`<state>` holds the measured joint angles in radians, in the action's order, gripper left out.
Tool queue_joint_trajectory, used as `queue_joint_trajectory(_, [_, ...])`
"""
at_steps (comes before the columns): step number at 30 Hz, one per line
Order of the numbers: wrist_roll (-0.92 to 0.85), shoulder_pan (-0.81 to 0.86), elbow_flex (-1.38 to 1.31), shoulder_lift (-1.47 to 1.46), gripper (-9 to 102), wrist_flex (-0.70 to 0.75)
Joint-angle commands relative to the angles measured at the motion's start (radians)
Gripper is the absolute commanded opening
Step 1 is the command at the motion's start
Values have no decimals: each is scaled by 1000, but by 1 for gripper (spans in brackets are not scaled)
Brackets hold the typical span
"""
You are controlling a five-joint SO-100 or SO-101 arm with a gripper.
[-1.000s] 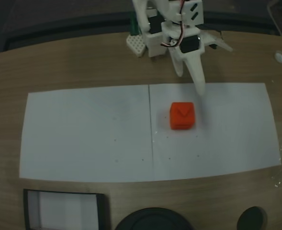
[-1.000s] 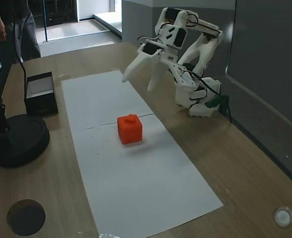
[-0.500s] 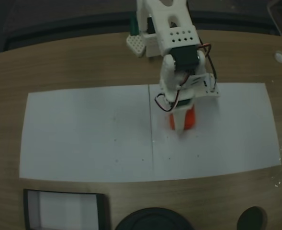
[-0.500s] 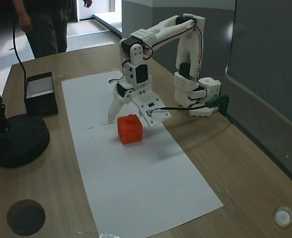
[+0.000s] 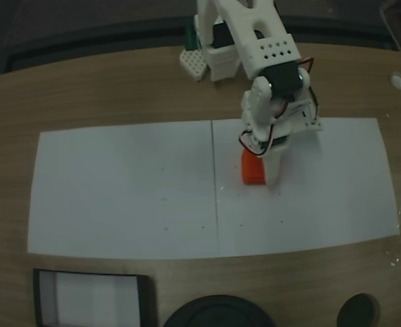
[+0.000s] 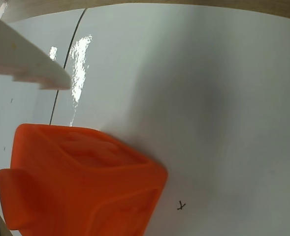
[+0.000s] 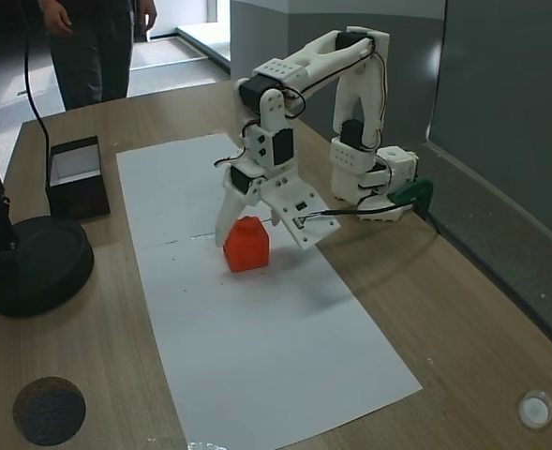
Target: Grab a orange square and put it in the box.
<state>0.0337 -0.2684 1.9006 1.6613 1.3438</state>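
Lowered over the orange square (image 7: 246,245), the gripper (image 7: 254,223) with its jaws spread wide and nothing clamped between them. One white finger (image 7: 227,215) down at the cube's far-left side in the angled fixed view, tip at or near the paper sheet (image 7: 257,328); the other, broader jaw plate out past the cube's right side, angled up and away. Whether either jaw touches the cube cannot be told.

From above in a fixed view, the gripper (image 5: 262,168) directly over the orange square (image 5: 252,170), hiding its right and upper part; only the left and lower faces of the cube visible beside a white finger (image 5: 274,167).

In the wrist view, the orange square (image 6: 80,184) large and close at lower left, just under the camera, resting on the paper sheet (image 6: 213,98) with a shadow to its right. One white fingertip (image 6: 26,64) above the cube at upper left, clearly apart from it, with a dark seam line of the paper running below it.

Well away from the gripper, at the table's (image 7: 444,309) far left end in the angled view, the box (image 7: 77,176), its white floor showing; in the top-down fixed view, the box (image 5: 91,298) at the bottom left edge, beyond the paper sheet (image 5: 118,191). Near the box, a round black base (image 7: 32,265) with a thin pole rising from it. A person (image 7: 93,42) standing beyond the table at the top left.
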Motion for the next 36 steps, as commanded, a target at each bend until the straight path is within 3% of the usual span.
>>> queue_joint_trajectory(1, [-3, 9, -44, 6, 36, -14])
queue_joint_trajectory(6, [-3, 11, 11, 6, 18, -84])
queue_joint_trajectory(12, [-5, 32, 18, 8, 10, -114])
queue_joint_trajectory(19, [-9, 316, -330, 97, 9, 48])
queue_joint_trajectory(23, [-133, 474, -663, 179, 9, 133])
queue_joint_trajectory(29, [-163, 518, -982, 202, 9, 118])
queue_joint_trajectory(36, [-158, 543, -1005, 121, 9, 25])
